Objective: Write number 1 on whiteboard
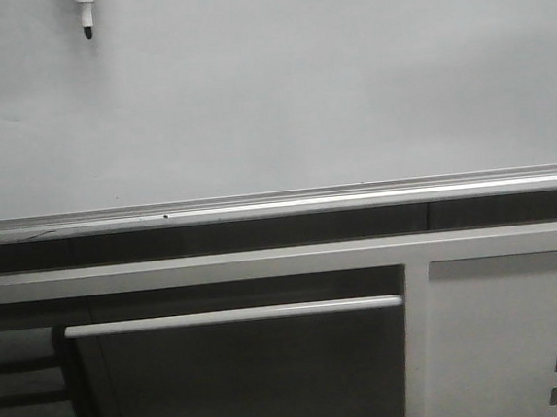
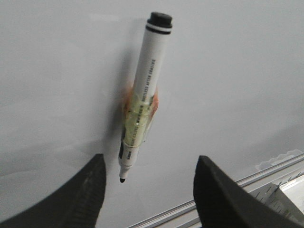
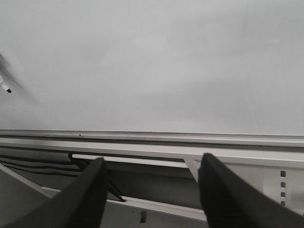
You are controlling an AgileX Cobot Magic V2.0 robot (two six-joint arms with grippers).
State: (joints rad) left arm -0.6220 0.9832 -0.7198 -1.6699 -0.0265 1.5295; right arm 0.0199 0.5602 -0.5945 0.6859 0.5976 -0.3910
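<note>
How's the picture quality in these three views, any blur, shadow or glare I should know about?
Front view: soft and grainy, the pale grey-white whiteboard evenly lit, no glare. Left wrist view: the white black-capped marker is fairly sharp and casts a dim shadow; the gripper fingers are blurred. Right wrist view: marker tip smeared at the edge.
</note>
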